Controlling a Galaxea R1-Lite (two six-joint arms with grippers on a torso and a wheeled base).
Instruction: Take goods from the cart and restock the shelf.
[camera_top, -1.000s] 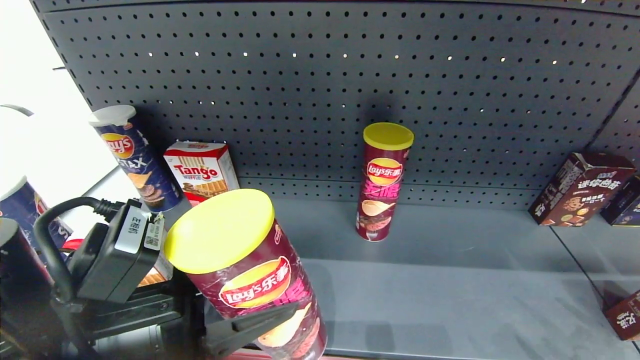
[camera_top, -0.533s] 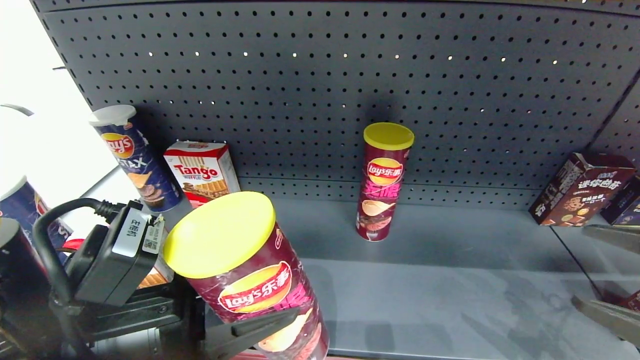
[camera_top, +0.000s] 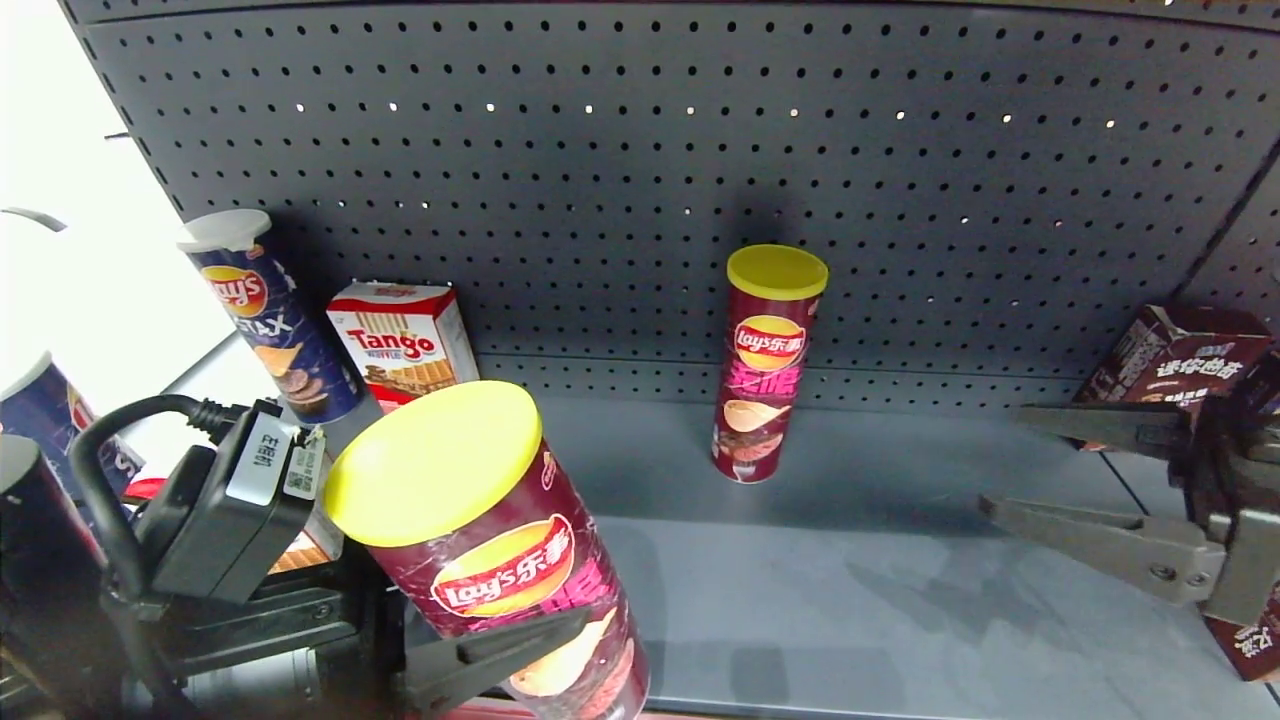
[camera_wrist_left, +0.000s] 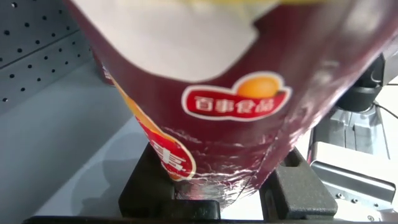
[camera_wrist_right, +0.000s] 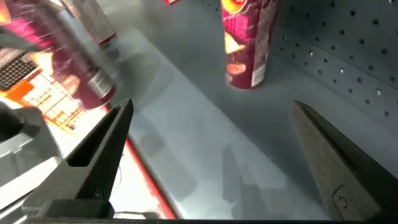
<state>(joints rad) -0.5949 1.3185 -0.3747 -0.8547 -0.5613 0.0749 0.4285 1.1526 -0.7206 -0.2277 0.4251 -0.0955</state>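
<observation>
My left gripper (camera_top: 470, 640) is shut on a maroon chip can with a yellow lid (camera_top: 490, 560), held tilted at the shelf's front left edge. The same can (camera_wrist_left: 236, 93) looms close in the left wrist view, clamped between the dark fingers (camera_wrist_left: 298, 193). A second maroon chip can (camera_top: 765, 365) stands upright at the back of the grey shelf (camera_top: 850, 600), against the pegboard. My right gripper (camera_top: 1010, 465) is open over the shelf's right side, nothing between its fingers. The right wrist view has that standing can (camera_wrist_right: 249, 40) beyond the spread fingers (camera_wrist_right: 99, 149).
A blue chip can (camera_top: 265, 315) and a wafer box (camera_top: 405, 340) stand at the shelf's back left. Brown chocolate boxes (camera_top: 1165, 375) sit at the back right, and another (camera_top: 1245, 635) at the front right. Bare shelf lies between the two maroon cans.
My right gripper has come in from the right edge over the shelf, fingers spread. The held can has shifted only slightly.
</observation>
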